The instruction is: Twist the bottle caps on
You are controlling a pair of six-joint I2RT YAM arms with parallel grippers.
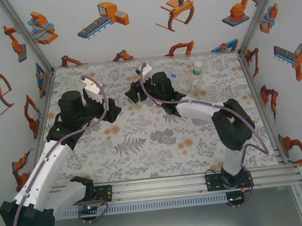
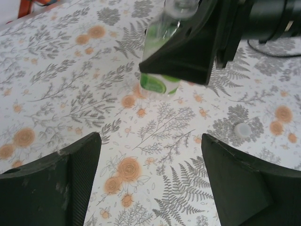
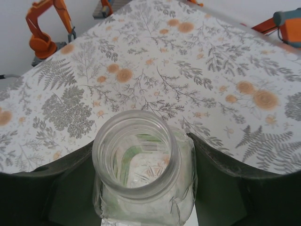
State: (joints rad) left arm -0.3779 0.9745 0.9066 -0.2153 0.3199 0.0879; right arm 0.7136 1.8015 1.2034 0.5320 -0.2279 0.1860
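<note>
My right gripper (image 3: 143,188) is shut on a clear bottle (image 3: 136,155) with a green label. The bottle is held above the table with its mouth open and uncapped. In the left wrist view the same bottle (image 2: 157,82) sits under the right gripper's dark fingers (image 2: 183,52). A pale cap (image 2: 242,129) lies on the table to the right of it. My left gripper (image 2: 150,183) hovers open over bare tablecloth, holding nothing. From above, the left gripper (image 1: 113,110) faces the right gripper (image 1: 135,95) at mid table. A blue cap (image 1: 173,75) lies further back.
A tall clear bottle (image 1: 197,76) with a green band and a white top stands at the back right. Patterned walls close in the floral table (image 1: 159,144) on three sides. An aluminium rail (image 1: 163,184) with both arm bases runs along the near edge.
</note>
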